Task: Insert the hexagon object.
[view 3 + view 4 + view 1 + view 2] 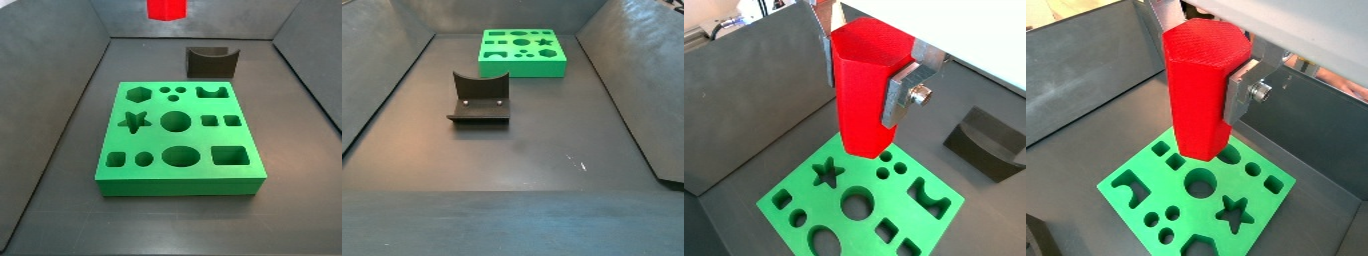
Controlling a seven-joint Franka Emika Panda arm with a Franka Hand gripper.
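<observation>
Wrist views both fill their centre with the hexagon object [869,85], upright and clamped between the gripper's [1200,85] silver fingers [905,92], which are closed on its sides. Beneath the peg's lower end lies the green board [851,235], clearly apart from it. A side view shows only the peg's red tip at the top edge, high over the board, with the dark notched block [210,62] beyond. Pick-up looks done; alignment, descent and insertion remain.
</observation>
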